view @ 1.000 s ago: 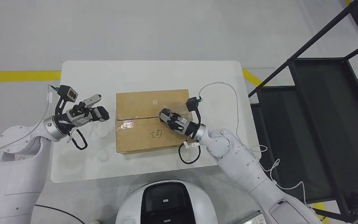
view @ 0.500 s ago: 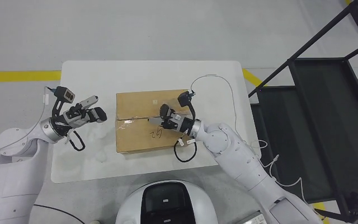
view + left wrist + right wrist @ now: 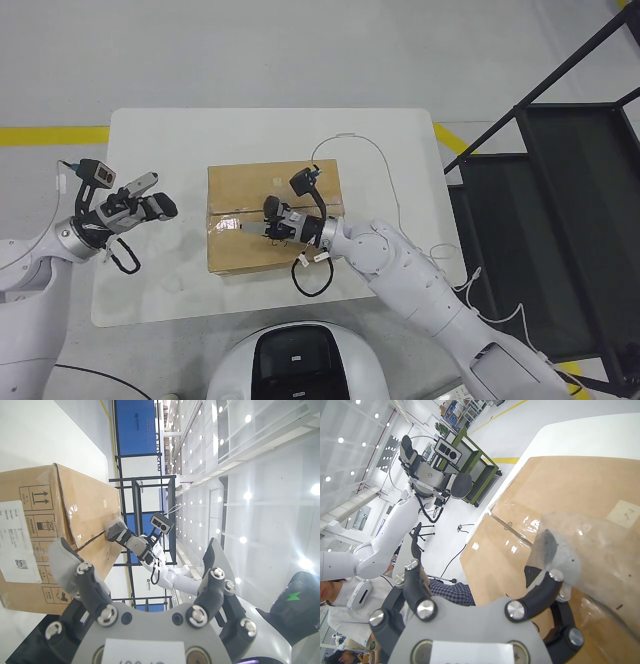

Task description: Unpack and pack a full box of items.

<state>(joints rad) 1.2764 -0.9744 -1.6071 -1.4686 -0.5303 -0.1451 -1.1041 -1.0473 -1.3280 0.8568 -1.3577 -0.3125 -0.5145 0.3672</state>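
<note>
The right gripper (image 3: 262, 221) has slid along the top of the box (image 3: 262, 180) towards 9 o'clock, following the centre seam (image 3: 225, 213), and now sits close to that end of it. Its claw is spread and grips nothing. One fingertip (image 3: 546, 546) presses on the seam, with clear tape (image 3: 590, 540) bunched over it. I'd say the seal is nearly slit, so the flaps can soon be lifted.

Meanwhile the left gripper (image 3: 150, 207) has backed off to 9 o'clock, well apart from the box, its claw wide open and empty. The box sits shut in the middle of the table (image 3: 390, 125).

There's bare table at 12 and 6 o'clock for flaps to fold out. At 2 o'clock a thin cable (image 3: 345, 134) loops over the surface, worth steering clear of.
</note>
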